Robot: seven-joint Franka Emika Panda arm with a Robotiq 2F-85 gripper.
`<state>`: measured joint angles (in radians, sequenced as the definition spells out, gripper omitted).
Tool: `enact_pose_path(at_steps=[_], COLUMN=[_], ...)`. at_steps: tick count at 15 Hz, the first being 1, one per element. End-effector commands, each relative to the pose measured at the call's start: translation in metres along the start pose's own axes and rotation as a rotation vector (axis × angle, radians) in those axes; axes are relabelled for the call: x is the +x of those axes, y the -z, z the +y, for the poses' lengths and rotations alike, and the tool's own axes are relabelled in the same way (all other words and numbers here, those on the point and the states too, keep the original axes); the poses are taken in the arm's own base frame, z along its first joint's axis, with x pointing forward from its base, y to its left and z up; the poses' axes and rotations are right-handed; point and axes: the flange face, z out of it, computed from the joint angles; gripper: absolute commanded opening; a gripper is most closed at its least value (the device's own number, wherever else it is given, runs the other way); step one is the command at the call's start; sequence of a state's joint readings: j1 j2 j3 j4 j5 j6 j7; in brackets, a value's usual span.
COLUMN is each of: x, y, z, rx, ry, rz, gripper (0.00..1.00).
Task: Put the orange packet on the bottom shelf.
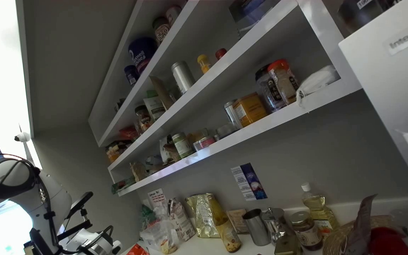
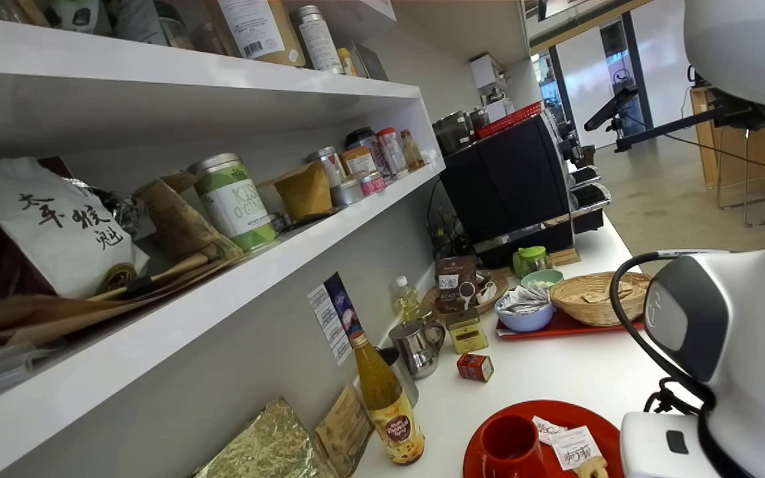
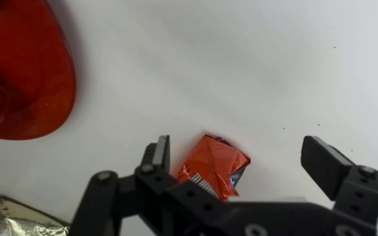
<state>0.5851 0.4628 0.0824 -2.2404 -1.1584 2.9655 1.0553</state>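
The orange packet lies flat on the white counter in the wrist view, low in the middle. It is red-orange with a pale printed patch and a silvery edge. Part of it also shows at the bottom edge of an exterior view; it is out of view in the remaining exterior view. My gripper is wide open and empty above the packet. The packet is nearer the left finger, and the gripper body hides its lower part. The bottom shelf shows in both exterior views as a long white board. The fingers are hidden there.
The bottom shelf holds a green-white tin, a white bag, an amber tin and jars. Below stand a gold foil bag and a yellow bottle. A red plate lies left of the gripper; a red mug sits on it.
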Motion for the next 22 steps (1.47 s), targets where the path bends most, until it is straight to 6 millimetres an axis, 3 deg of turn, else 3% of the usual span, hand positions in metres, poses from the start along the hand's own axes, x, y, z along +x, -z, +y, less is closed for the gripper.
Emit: enact_pose_path(at_steps=[1, 10, 17, 22], x=[0.0, 0.001, 0.035, 0.055], y=[0.0, -0.004, -0.016, -0.027], z=[0.0, -0.001, 0.007, -0.015], rx=[0.0, -0.005, -0.153, -0.178], ry=[0.0, 0.015, 0.113, 0.092], rz=[0.0, -0.003, 0.126, 0.244], gripper=[1.0, 1.0, 1.0, 1.0])
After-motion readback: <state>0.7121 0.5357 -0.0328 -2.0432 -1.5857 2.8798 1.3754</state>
